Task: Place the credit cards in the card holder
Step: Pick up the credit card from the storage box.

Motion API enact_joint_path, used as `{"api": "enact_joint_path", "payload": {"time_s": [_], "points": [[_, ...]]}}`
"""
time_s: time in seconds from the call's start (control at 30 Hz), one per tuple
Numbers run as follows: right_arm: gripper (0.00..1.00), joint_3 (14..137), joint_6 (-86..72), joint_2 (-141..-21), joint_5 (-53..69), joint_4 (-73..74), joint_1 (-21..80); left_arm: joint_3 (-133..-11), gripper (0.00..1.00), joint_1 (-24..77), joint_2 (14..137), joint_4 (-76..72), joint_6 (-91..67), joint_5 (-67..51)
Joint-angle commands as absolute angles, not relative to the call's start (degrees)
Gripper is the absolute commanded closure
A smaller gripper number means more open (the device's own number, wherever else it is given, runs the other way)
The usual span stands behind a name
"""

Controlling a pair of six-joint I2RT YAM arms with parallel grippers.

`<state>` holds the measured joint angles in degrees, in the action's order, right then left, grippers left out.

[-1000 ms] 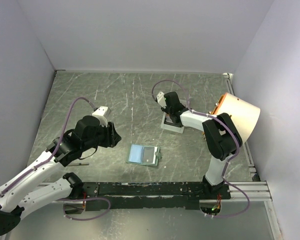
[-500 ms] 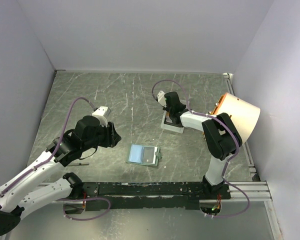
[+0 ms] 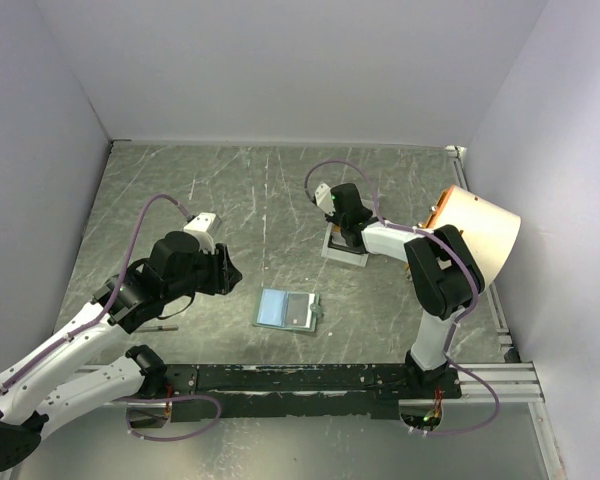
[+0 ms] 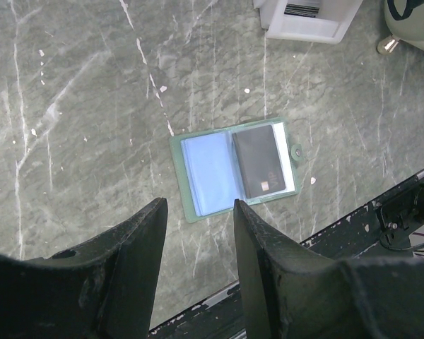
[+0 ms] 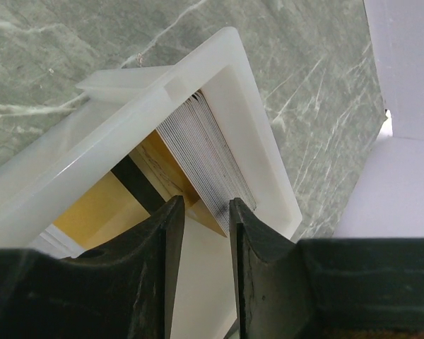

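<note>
Our left arm (image 3: 90, 335) stretches from its base toward eight o'clock in the top view, folds at the elbow and reaches back toward two o'clock, wrist bent so that the left gripper (image 4: 198, 212) points down and toward four o'clock; its fingers (image 4: 138, 240) stand well apart. Our right arm (image 3: 435, 290) rises toward twelve o'clock, folds at the elbow and reaches toward ten o'clock; the right gripper (image 5: 203, 212) tips steeply down, its fingers (image 5: 159, 240) parted by a narrow gap.

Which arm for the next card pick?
Right. The right gripper is at the tray, open over the card stack; the left gripper hovers near the card holder, away from the tray.
</note>
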<state>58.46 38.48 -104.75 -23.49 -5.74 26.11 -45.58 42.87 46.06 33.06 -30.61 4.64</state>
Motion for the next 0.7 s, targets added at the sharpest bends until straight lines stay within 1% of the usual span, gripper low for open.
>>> {"api": "enact_joint_path", "payload": {"time_s": [0.0, 0.27, 0.5, 0.67], "points": [[0.68, 59.06, 39.59, -106.41, -24.79, -7.18, 25.24, -46.04, 0.47, 43.15, 45.50, 33.79, -30.39, 5.54], [0.75, 59.65, 40.96, -105.16, -26.10, -9.49, 24.65, -46.05, 0.47, 43.13, 45.48, 33.76, -30.47, 5.73], [0.83, 60.13, 40.60, -103.60, -24.75, -8.22, 24.20, -45.88, 0.47, 43.09, 45.68, 33.71, -30.40, 5.71], [0.87, 60.86, 40.18, -103.23, -24.67, -7.56, 24.00, -45.93, 0.47, 43.11, 45.85, 33.71, -30.40, 5.61]]}}
